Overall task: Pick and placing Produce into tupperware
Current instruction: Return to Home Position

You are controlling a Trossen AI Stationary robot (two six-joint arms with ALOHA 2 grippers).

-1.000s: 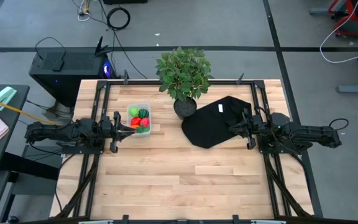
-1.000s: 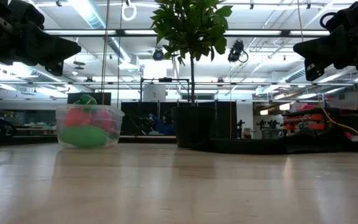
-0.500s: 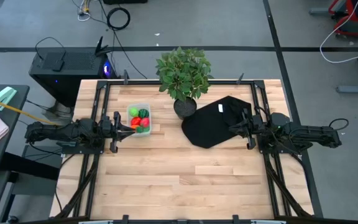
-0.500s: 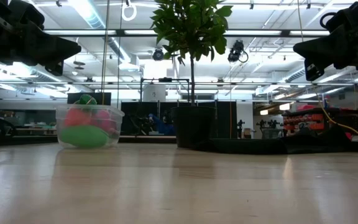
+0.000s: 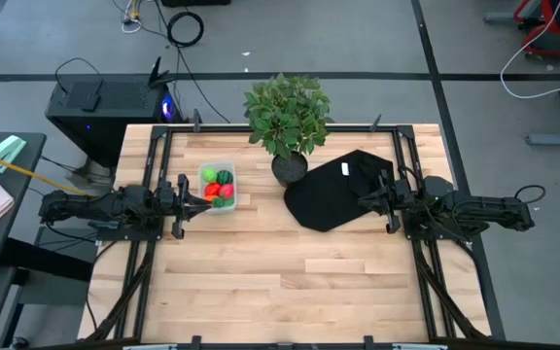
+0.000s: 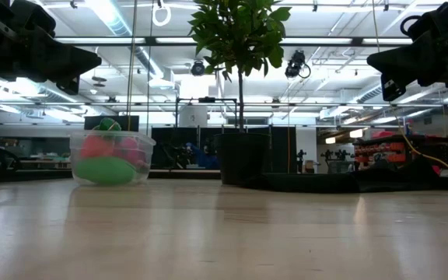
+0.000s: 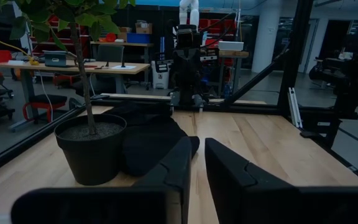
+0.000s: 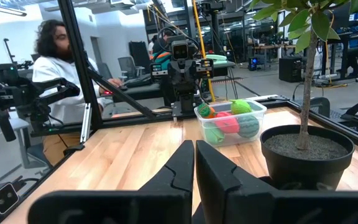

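The packing was judged done: the produce was seen gathered in the tub, and no piece was found loose on the desk. Only the parking of the arms was judged left. The tub was set upright, mouth up, toward the desk's far-left corner, with its long axis laid from far edge to near edge. The left tool was held just beside the tub's near end, fingers narrowly parted and nothing between them. The right tool was held over the cloth near the right edge, pinched together and empty.
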